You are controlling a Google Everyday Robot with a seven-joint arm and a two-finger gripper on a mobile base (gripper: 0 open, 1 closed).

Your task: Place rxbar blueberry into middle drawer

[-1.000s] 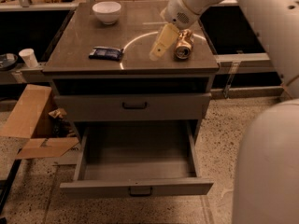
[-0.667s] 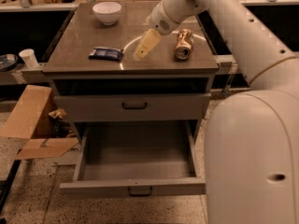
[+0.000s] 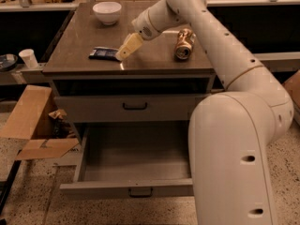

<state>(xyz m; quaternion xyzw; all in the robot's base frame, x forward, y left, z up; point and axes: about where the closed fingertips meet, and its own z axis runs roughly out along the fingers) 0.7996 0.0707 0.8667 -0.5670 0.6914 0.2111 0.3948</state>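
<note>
The rxbar blueberry (image 3: 102, 54), a flat dark blue bar, lies on the cabinet top near its front left. My gripper (image 3: 122, 55) hangs low over the cabinet top, its cream tip just right of the bar and almost touching its right end. The middle drawer (image 3: 136, 187) is pulled open below, and its grey tray holds nothing that I can see. The white arm reaches in from the right and covers the drawer's right end.
A crushed golden can (image 3: 184, 44) lies on the cabinet top right of the gripper. A white bowl (image 3: 107, 11) stands at the back. A closed grey drawer front (image 3: 135, 106) sits above the open one. Cardboard (image 3: 28, 125) lies on the floor at left, and a paper cup (image 3: 29, 58) stands beyond.
The gripper has swung left across the cabinet top, from beside the can to the right end of the blue bar. The bar, the can and the drawer have not moved.
</note>
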